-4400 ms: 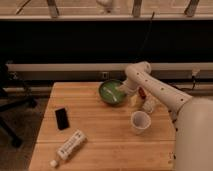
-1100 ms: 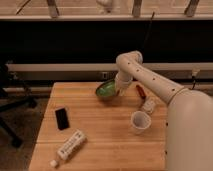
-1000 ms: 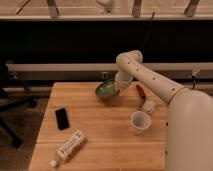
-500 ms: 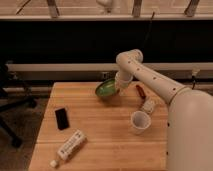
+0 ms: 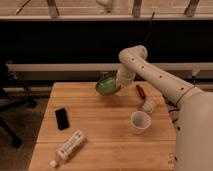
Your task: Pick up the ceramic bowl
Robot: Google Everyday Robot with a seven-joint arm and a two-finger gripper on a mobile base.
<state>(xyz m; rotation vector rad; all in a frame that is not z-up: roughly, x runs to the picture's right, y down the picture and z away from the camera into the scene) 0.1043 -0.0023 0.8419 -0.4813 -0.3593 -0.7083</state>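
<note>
The green ceramic bowl [image 5: 106, 85] is held off the wooden table [image 5: 105, 135] near its far edge, tilted so its inside faces the camera. My gripper [image 5: 118, 84] is at the bowl's right rim, shut on it, with the white arm [image 5: 155, 75] reaching in from the right. The white cup [image 5: 140, 121] stands upright on the table, to the right of and nearer than the bowl.
A black phone [image 5: 62, 118] lies at the left of the table. A white tube [image 5: 70, 146] lies near the front left. A red object [image 5: 141, 91] and a small pale item [image 5: 148, 105] lie right of the bowl. A dark office chair [image 5: 9, 100] stands left of the table.
The bowl sat flat on the table 4.4 s ago; it is now lifted and tilted in the gripper. Over the last second it has risen slightly.
</note>
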